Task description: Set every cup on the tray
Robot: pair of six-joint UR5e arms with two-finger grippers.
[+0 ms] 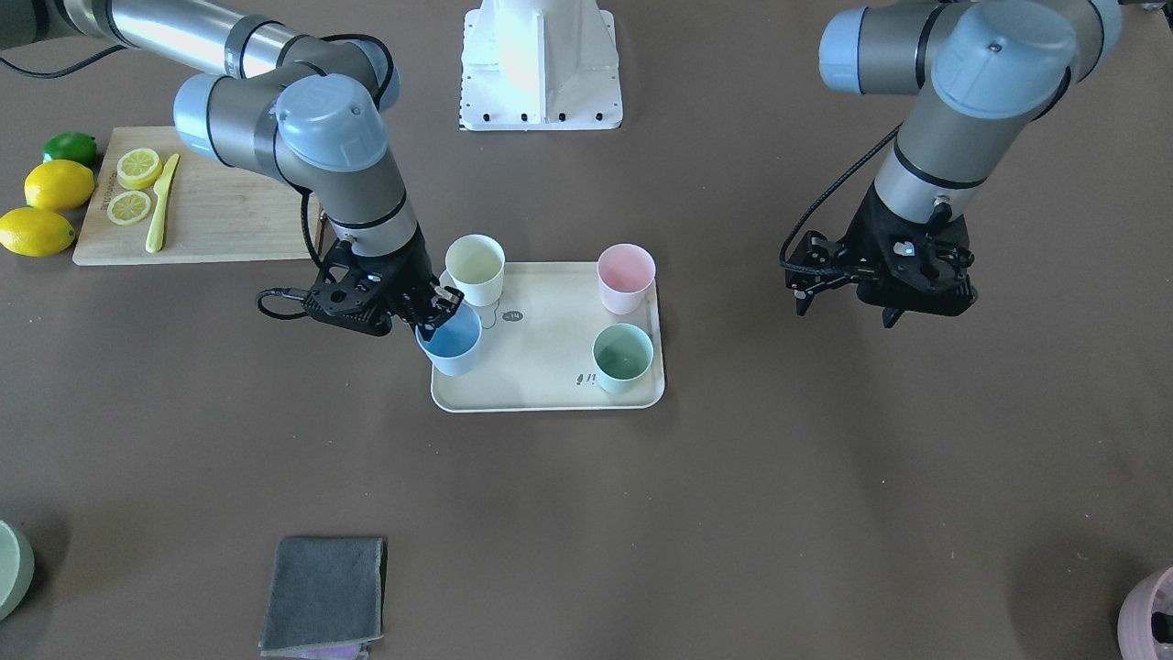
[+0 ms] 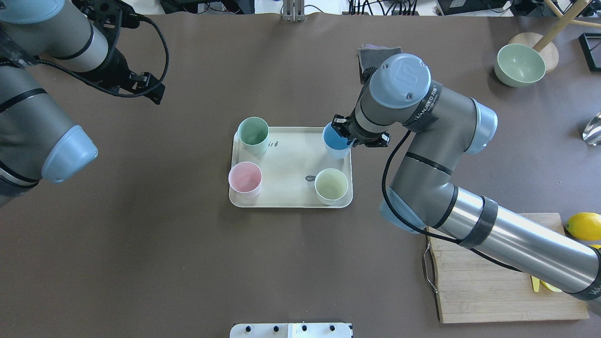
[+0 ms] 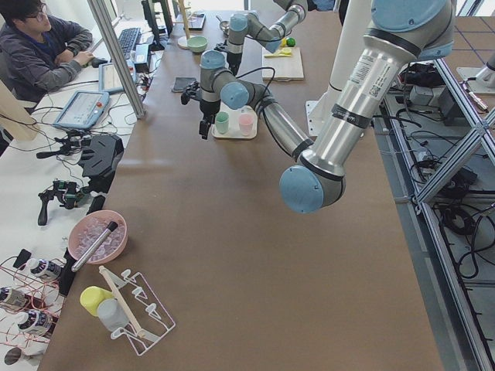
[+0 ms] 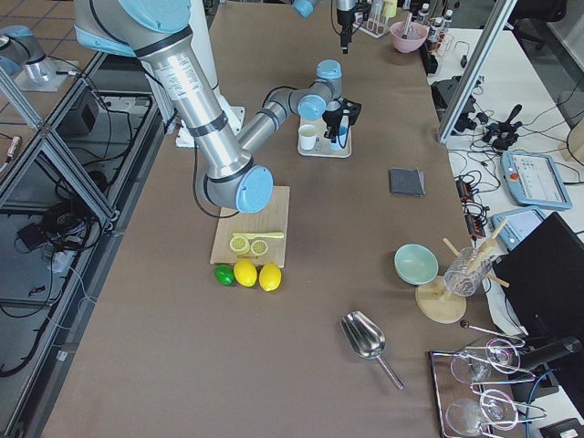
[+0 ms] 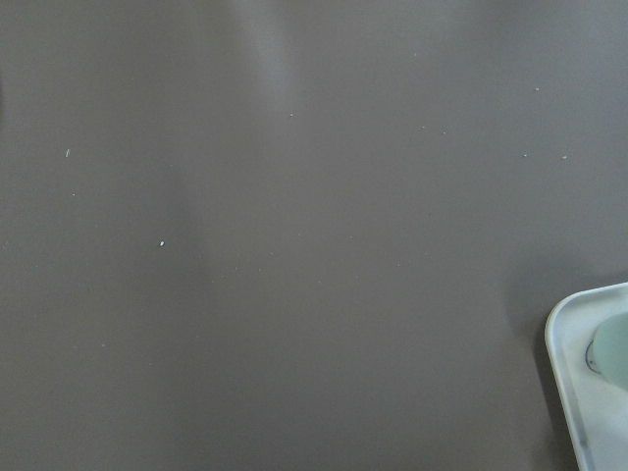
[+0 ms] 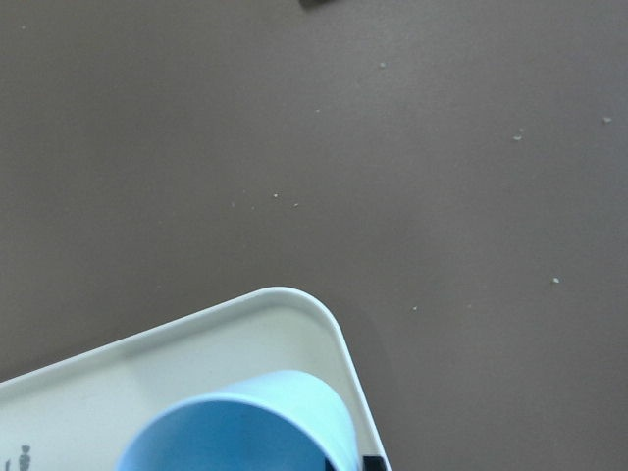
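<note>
The cream tray (image 1: 541, 357) lies mid-table, and also shows in the overhead view (image 2: 291, 164). The pale yellow cup (image 1: 475, 266), pink cup (image 1: 626, 275) and mint green cup (image 1: 623, 356) stand upright on it. My right gripper (image 1: 440, 312) is shut on the rim of the light blue cup (image 1: 454, 346) and holds it upright at the tray's corner (image 6: 294, 304). I cannot tell if this cup touches the tray. My left gripper (image 1: 880, 293) looks open and empty, well off to the tray's side. Its wrist view shows only a tray corner (image 5: 579, 343) and part of the mint green cup.
A wooden cutting board (image 1: 229, 211) with lemon slices and a yellow knife (image 1: 160, 215) lies behind my right arm, with lemons (image 1: 57, 183) beside it. A grey cloth (image 1: 325, 591) lies at the operators' side. A sage-green bowl (image 2: 520, 65) and a mauve pot (image 1: 1150, 623) sit at that side too.
</note>
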